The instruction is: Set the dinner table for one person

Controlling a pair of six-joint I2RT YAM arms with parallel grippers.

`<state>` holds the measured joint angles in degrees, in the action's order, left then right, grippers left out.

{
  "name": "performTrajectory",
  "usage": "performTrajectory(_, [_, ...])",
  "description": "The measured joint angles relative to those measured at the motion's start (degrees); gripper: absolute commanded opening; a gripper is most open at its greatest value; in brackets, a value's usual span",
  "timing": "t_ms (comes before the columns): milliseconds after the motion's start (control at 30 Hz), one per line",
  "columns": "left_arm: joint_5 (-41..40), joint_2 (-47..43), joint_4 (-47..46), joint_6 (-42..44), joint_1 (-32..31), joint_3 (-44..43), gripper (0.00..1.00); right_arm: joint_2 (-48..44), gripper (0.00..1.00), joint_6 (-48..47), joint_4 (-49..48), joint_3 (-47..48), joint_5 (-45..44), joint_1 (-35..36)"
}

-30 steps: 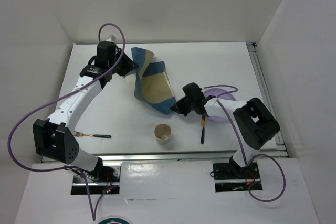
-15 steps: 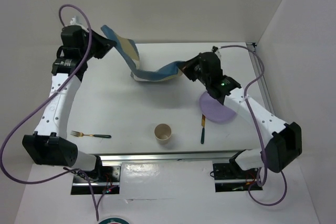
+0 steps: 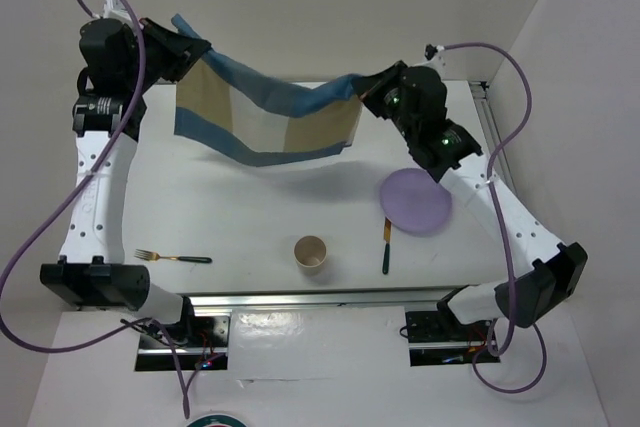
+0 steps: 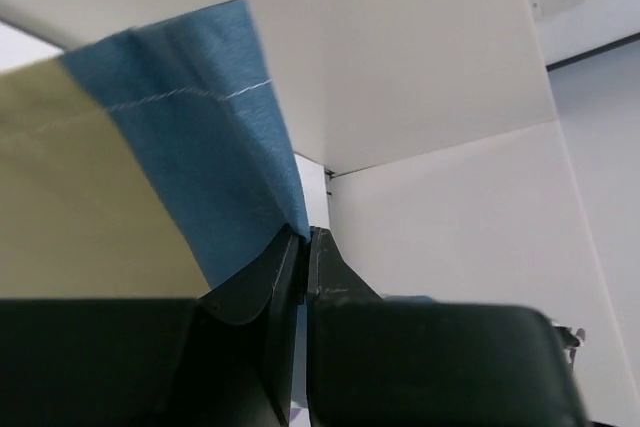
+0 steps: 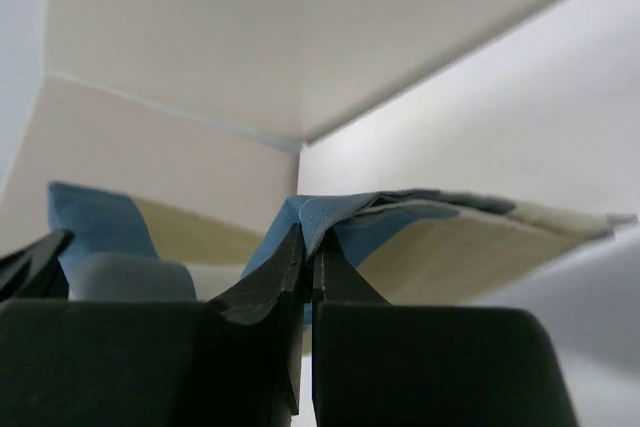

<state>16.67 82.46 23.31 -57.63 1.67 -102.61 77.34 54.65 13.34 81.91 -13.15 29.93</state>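
- I am on the placemat step. The blue-and-tan checked placemat (image 3: 265,117) is stretched in the air between my two arms, beyond the paper cup (image 3: 311,253) as seen from the bases, and it is not yet laid down.
- My left gripper (image 3: 190,50) is clenched on the mat's blue corner, up and to the left of the cup. The wrist view shows the cloth pinched tight between the jaws.
- My right gripper (image 3: 365,97) is clamped the same way on the bunched opposite edge, beyond the cup and to its right.
- The mat sags in the middle. Its lower hem hangs clear of the surface.
- The tabletop (image 3: 230,207) is a large, smooth, white rectangle with a metal rail along its right side. It lies under the cup and everything else, directly below the hanging cloth.
- As I judge it, the next move is to bring both arms down together, keeping the cloth taut. It should spread flat on the white patch just beyond the cup before either grip is released.
- The purple plate (image 3: 415,202) sits to the right of the cup, so the mat's right end could drape onto it if I lower carelessly.
- The fork (image 3: 172,258) lies well left of the cup. The knife (image 3: 386,245) lies to its right, beside the plate. Both look unplaced so far.
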Motion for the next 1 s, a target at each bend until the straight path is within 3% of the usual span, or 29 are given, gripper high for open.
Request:
performTrajectory(233, [4.17, 11.34, -0.66, 0.31, 0.17, -10.43, 0.0, 9.09, 0.0, -4.35, -1.75, 12.81, 4.7, -7.96])
performTrajectory(500, [11.41, 33.2, -2.23, 0.26, 0.24, -29.73, 0.0, 26.14, 0.0, -5.9, -5.77, 25.05, 13.51, -18.05])
performTrajectory(600, [13.81, 36.48, -3.06, -0.11, 0.66, -30.47, 0.0, 29.92, 0.0, -5.88, -6.38, 27.41, 15.78, -19.87])
performTrajectory(767, [16.7, 34.67, -6.69, -1.05, 1.97, -22.75, 0.0, 30.69, 0.0, -5.88, -7.74, 27.78, 18.4, -20.35])
performTrajectory(900, [17.38, 26.08, -9.53, -0.37, 2.99, -6.4, 0.0, 26.43, 0.0, -5.9, -11.58, 19.06, 20.46, -19.89])
performTrajectory(933, [17.73, 23.15, -9.66, 0.28, 3.1, -1.77, 0.07, 24.68, 0.0, -5.92, -11.76, 15.87, 20.79, -19.71])
performTrajectory(1000, [18.21, 17.05, -10.1, 1.22, 3.23, 8.39, 0.41, 20.81, 0.0, -6.19, -12.31, 8.22, 21.62, -19.28])
